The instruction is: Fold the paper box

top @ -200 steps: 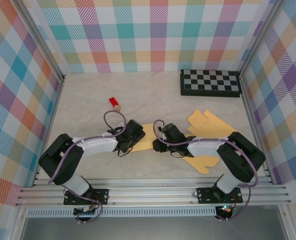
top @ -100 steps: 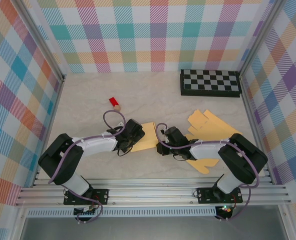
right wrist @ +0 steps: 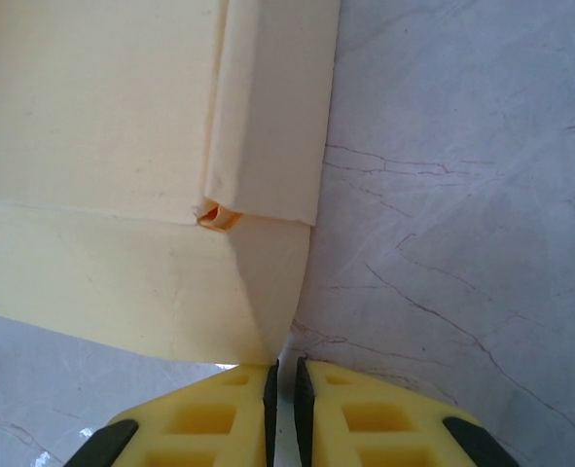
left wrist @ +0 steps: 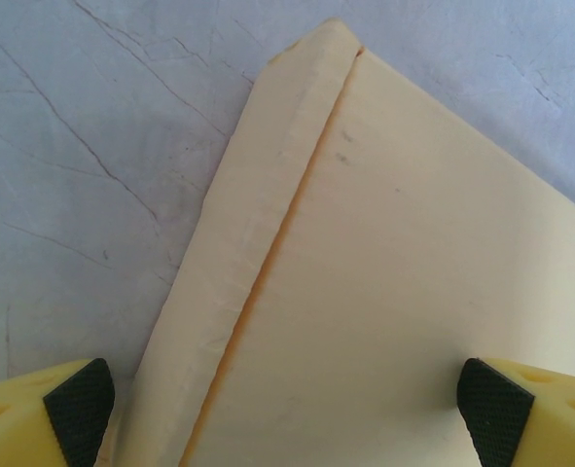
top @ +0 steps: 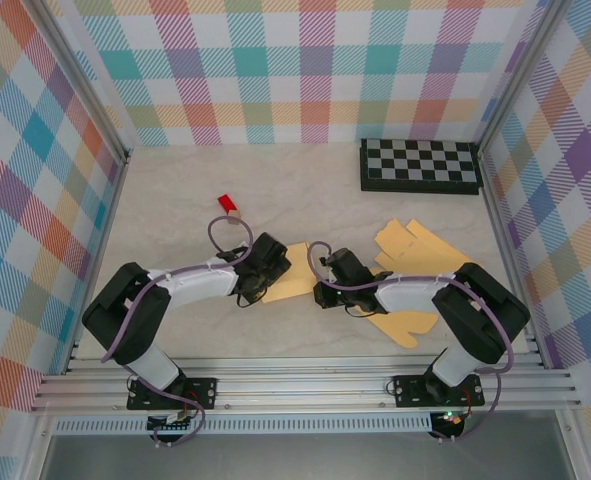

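The marbled worktop (top: 175, 200) carried the paper box (top: 295, 283) (left wrist: 394, 272) (right wrist: 92, 117), which lay partly folded between the two arms. A checkerboard (top: 420, 165) sat well beyond the box, toward its far right. The left hand (top: 273, 282) (left wrist: 287, 409) hung over the box's left panel, spread wide across a folded strip. The right hand (top: 320, 293) (right wrist: 284, 389) was pressed almost together and pinched a corner of the box. A small red block (top: 228, 206) lay apart, beyond the box's left end.
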{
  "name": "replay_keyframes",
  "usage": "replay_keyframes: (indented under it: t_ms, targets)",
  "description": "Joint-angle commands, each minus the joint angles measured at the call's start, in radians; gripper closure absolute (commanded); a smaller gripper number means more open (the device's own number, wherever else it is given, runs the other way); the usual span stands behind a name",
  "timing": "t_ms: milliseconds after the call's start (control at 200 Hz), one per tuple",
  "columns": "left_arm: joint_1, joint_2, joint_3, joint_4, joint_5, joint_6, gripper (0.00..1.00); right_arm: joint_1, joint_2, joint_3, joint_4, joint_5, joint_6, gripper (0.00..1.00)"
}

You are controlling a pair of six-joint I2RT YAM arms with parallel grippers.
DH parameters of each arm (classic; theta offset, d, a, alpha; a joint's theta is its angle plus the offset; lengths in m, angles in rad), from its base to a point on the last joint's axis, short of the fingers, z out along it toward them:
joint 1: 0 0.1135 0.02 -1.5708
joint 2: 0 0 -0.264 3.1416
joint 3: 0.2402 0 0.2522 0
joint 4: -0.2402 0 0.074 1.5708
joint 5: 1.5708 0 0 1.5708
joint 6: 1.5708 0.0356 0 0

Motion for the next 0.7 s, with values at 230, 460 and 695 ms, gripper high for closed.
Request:
replay_keyframes:
  t_ms: [230, 460, 695]
  targets:
    - [-0.034, 0.093, -0.039, -0.11, 0.021, -0.127, 0.08, 0.01, 0.076, 0.03, -0.027, -0.061, 0.012, 0.86]
    - [-0.035, 0.13, -0.019, -0.124, -0.008, -0.132, 0.1, 0.009, 0.094, 0.04, -0.03, -0.056, 0.016, 0.86]
    - [-0.02, 0.165, -0.041, -0.14, -0.043, -0.098, 0.12, -0.006, 0.016, 0.049, -0.132, -0.031, 0.057, 0.8]
